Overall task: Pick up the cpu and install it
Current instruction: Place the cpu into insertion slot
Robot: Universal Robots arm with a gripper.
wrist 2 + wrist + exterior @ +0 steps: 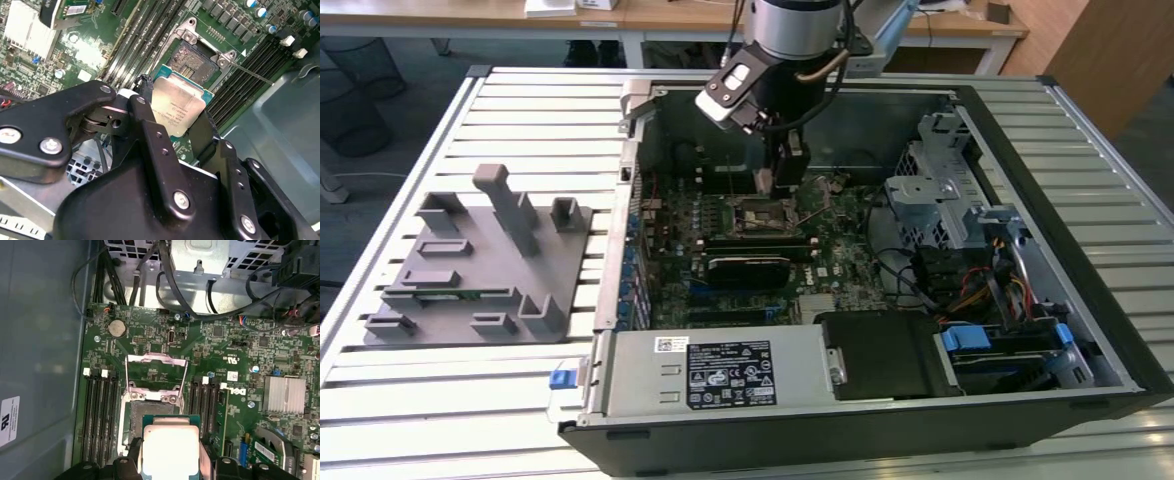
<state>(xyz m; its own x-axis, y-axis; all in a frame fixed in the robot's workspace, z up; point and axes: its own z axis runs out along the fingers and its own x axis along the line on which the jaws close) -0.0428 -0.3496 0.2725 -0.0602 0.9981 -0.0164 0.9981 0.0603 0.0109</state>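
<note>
Pincer (175,114) around flat silvery cpu (179,101)

Grey fixture (480,265) (possibly plastic) beside open case (854,435).

Silver-topped square cpu (176,107) held just above open socket (194,61).

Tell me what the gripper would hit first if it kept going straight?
Probably the open socket, lying just ahead of the gripper and the cpu it holds, though depth is unclear.
</note>
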